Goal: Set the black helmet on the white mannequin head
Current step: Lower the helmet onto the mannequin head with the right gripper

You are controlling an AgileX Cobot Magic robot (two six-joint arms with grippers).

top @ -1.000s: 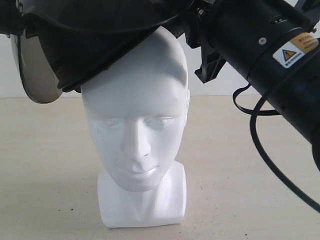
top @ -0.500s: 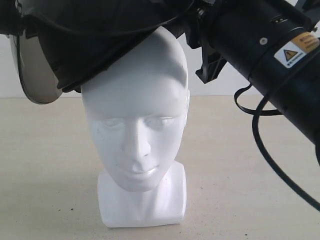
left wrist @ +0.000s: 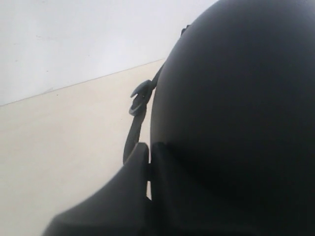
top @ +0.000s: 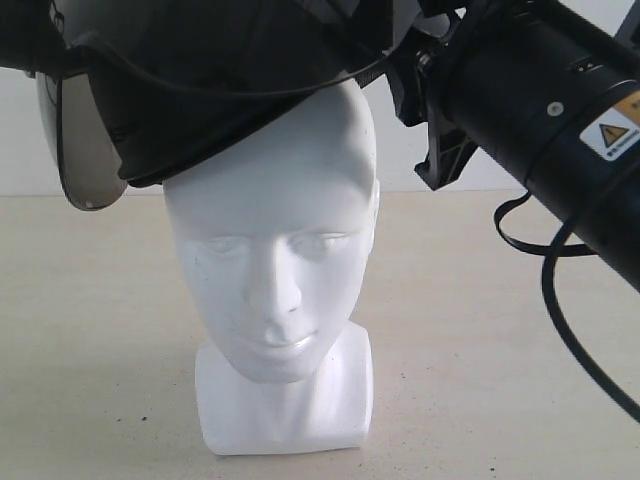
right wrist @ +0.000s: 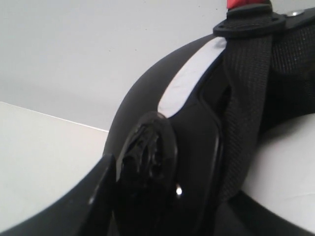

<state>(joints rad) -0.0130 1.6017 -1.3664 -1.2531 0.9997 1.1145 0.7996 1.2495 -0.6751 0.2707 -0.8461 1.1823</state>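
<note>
While it sits tilted on the glossy white mannequin head (top: 270,250), upper left of frame, the matte black helmet (top: 200,70), smoky-visored, seems clamped by the right hand (right wrist: 152,182); of the left hand (left wrist: 118,206) I cannot tell.

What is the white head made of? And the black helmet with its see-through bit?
The white mannequin head looks like hard glossy plastic: light shines off its smooth face. The black helmet seems a matte hard-plastic shell, dull with no glare. Its visor looks like smoky, see-through plastic.
</note>
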